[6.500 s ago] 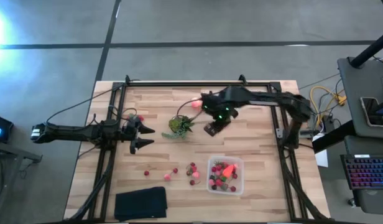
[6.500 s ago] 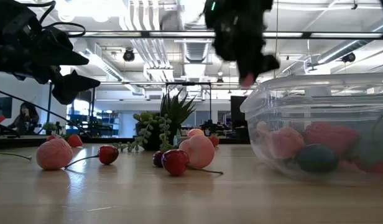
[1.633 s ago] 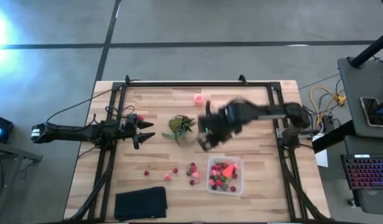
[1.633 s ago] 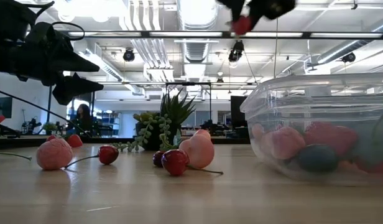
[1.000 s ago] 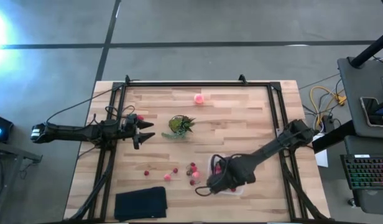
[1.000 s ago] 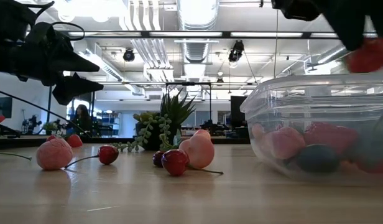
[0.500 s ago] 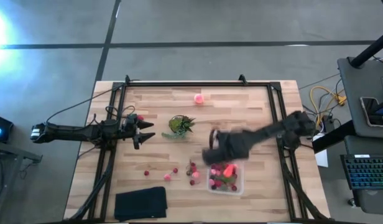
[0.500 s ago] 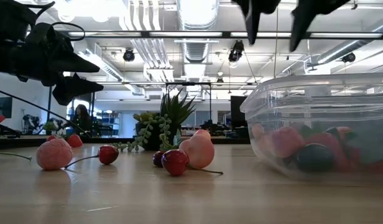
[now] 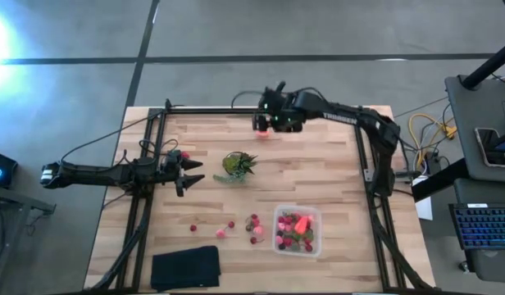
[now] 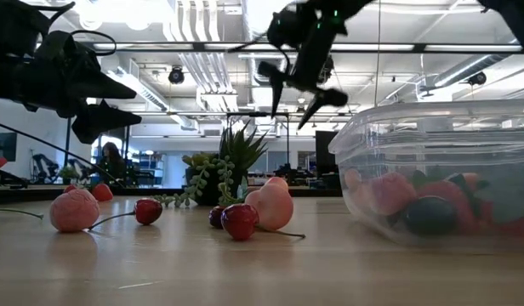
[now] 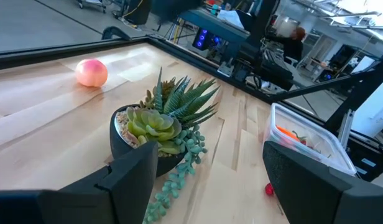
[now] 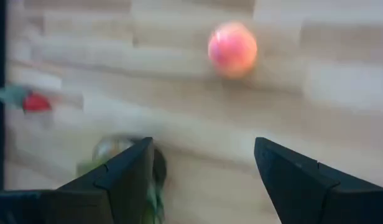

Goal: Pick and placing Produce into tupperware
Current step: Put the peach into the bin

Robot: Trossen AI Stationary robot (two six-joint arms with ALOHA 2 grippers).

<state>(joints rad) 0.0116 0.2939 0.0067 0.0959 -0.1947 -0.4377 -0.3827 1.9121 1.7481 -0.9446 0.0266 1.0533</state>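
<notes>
Clear square plastic tupperware [image 9: 297,232] partly filled with red produce; small red berries [image 9: 254,223] left on table. Peach-pink round fruit [image 9: 261,129] not yet gripped; right gripper [image 9: 273,115] above it, fingers spread wide, empty. Left gripper [image 9: 185,173] idle, open, empty.

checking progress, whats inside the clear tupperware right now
The tupperware holds a pile of produce: an orange-red piece on top, with small red and dark berries around it. Whatever lies under the pile is covered, and an exact count cannot be made.

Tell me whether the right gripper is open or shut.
Open. The right gripper hangs with fingers spread and nothing between them, above the peach at the table's far edge.
</notes>
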